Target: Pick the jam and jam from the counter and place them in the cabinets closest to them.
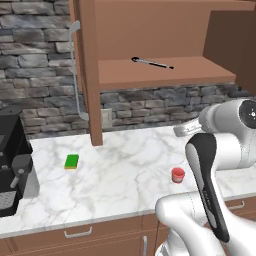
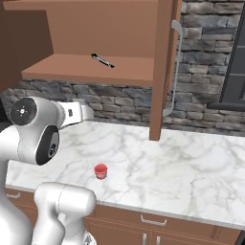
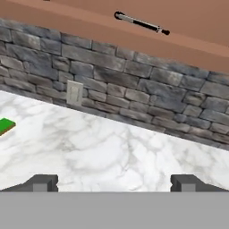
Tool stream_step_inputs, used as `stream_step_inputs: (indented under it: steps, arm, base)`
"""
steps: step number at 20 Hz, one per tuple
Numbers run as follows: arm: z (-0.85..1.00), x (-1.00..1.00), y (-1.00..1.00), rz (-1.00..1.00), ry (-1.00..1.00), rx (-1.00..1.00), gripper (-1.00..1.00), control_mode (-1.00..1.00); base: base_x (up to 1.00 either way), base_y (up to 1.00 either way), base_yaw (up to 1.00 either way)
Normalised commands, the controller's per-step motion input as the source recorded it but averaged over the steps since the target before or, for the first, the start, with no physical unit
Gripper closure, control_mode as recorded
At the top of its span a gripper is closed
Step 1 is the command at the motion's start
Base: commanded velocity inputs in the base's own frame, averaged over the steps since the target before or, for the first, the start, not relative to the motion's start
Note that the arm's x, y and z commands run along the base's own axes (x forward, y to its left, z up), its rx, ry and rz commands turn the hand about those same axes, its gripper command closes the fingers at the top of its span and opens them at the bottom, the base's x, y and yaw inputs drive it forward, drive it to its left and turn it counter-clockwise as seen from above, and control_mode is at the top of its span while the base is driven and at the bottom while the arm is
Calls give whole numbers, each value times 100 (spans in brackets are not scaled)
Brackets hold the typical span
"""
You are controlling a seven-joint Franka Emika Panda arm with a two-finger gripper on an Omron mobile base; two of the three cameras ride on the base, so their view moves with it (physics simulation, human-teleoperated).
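A small jam jar [image 1: 177, 175] [image 2: 100, 171] with a pale pinkish lid and red body stands alone on the marble counter [image 1: 125, 170] near its front edge. The dark red jar is out of the hand camera's view. The wall cabinet [image 1: 150, 30] [image 2: 95, 28] above stands open, its wooden shelf board [image 1: 165, 72] [image 2: 86, 69] carrying a slim dark and silver utensil [image 1: 152, 63] [image 2: 103, 60] [image 3: 141, 22]. My gripper [image 1: 181, 129] [image 2: 89, 112] [image 3: 114, 183] hovers over the counter behind the jar, aimed at the stone wall. It is open, with nothing between its fingertips [image 3: 42, 182].
The cabinet's open door [image 1: 89, 70] [image 2: 161, 67] with its long silver handle [image 1: 75, 70] [image 2: 174, 72] juts out over the counter. A green sponge [image 1: 72, 161] [image 3: 5, 125] lies to the left, beside a black coffee machine [image 1: 12, 165]. A wall outlet [image 1: 106, 118] [image 3: 74, 92] sits on the stone backsplash.
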Motion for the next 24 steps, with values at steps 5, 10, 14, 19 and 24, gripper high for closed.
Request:
stream_step_inputs:
  steps: [5,10,14,19,24]
  arm:
    - [-26,-14,-27,0,4,0,-100,-100]
    - [-25,-8,-18,0,7,0,-100,-100]
    - [-22,0,-6,0,7,-2,-100,-100]
    - [-18,0,0,0,8,-4,-100,-100]
    - [-26,0,0,0,13,-4,-100,-100]
  base:
    - [0,0,0]
    - [0,0,0]
    - [0,0,0]
    - [0,0,0]
    - [0,0,0]
